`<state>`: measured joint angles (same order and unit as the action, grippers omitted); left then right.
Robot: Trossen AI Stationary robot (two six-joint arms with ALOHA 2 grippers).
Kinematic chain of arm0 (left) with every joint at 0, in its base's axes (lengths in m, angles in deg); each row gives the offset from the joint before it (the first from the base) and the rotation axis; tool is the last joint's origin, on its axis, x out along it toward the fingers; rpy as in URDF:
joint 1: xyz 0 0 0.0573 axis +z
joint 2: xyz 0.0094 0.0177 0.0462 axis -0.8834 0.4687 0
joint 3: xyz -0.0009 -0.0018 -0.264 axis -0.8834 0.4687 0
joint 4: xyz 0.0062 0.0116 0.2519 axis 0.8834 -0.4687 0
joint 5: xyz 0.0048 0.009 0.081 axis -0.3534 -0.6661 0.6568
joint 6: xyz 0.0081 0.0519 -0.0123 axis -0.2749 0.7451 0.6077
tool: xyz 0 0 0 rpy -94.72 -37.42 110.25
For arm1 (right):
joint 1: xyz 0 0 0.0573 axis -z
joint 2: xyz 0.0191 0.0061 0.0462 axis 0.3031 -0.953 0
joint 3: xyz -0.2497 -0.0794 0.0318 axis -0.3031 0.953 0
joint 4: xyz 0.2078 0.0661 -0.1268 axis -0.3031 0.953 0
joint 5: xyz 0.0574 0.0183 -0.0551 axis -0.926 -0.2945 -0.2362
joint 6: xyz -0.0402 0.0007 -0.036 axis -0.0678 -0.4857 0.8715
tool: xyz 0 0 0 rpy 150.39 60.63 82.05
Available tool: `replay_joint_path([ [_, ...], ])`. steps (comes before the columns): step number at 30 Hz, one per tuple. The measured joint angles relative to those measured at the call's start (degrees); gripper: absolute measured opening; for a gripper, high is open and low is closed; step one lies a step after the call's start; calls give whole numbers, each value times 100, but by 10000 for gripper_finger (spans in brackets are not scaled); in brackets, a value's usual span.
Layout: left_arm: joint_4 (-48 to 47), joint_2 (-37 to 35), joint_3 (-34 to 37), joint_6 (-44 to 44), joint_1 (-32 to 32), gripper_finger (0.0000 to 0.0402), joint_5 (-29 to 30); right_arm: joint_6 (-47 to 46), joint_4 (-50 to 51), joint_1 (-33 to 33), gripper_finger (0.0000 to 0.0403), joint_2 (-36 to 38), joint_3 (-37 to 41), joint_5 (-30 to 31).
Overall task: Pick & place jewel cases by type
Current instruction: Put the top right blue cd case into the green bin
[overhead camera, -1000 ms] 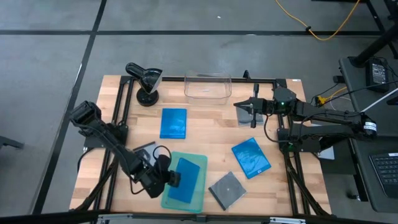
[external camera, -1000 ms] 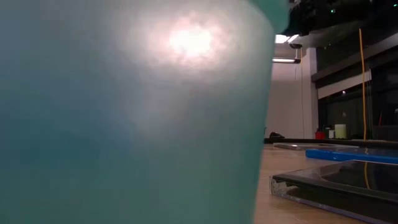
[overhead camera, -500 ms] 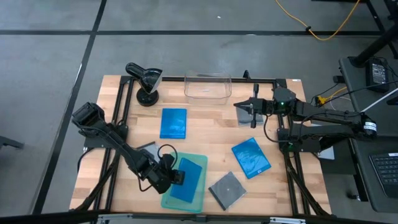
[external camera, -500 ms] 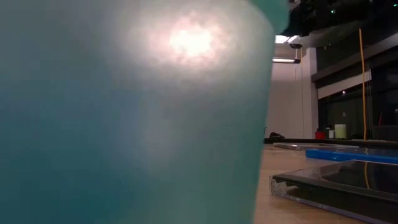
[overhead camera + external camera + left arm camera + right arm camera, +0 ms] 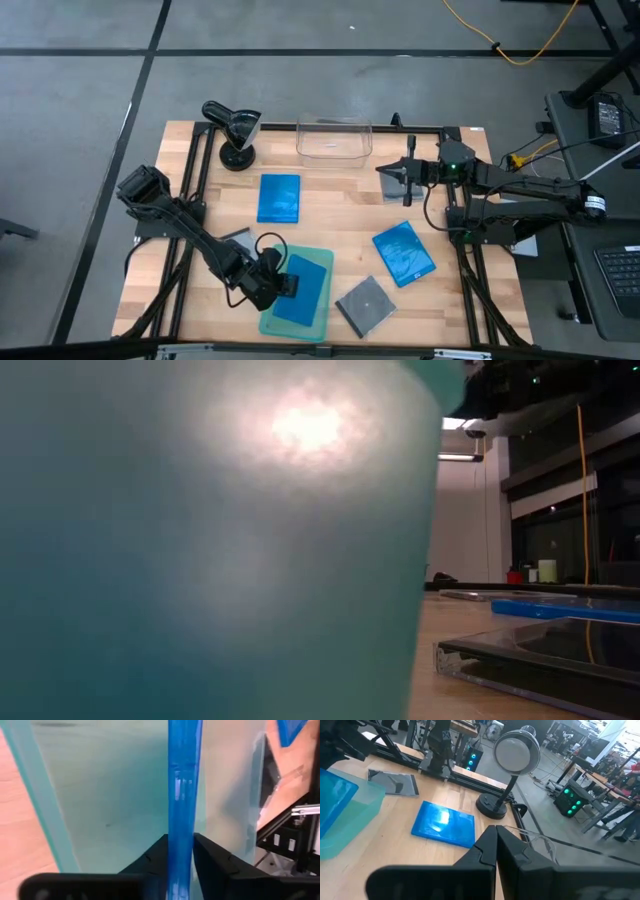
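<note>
A bright blue jewel case hangs slanted over the pale green tray near the table's front, with my left gripper shut on its left edge. In the left wrist view that case shows edge-on between the fingers. Two more blue cases lie flat on the table. One grey case lies right of the tray, and another lies partly under my left arm. My right gripper hangs shut with nothing in it, above the far right of the table. My left gripper pinches the blue case's left edge between its two fingers, one on each flat face. The fingers come from the table's left, slanting down. The case tilts over the tray; whether its lower edge touches the tray I cannot tell.
A clear bin stands at the far edge, with a black desk lamp to its left. The tray's wall fills most of the low view, and beside it the grey case shows.
My left gripper has gone a little toward the table's right edge and down, carrying the blue case farther over the tray and lower.
</note>
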<state>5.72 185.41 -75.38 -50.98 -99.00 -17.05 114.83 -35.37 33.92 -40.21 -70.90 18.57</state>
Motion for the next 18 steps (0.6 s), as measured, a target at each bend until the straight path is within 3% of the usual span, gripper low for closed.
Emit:
replay_joint_path([
  [10,37,-27,-46,23,4,182,-260,0,151,0,6,0,0,0],
  [18,-54,-32,-349,131,105,204,-867,11,167,0,6,0,0,0],
])
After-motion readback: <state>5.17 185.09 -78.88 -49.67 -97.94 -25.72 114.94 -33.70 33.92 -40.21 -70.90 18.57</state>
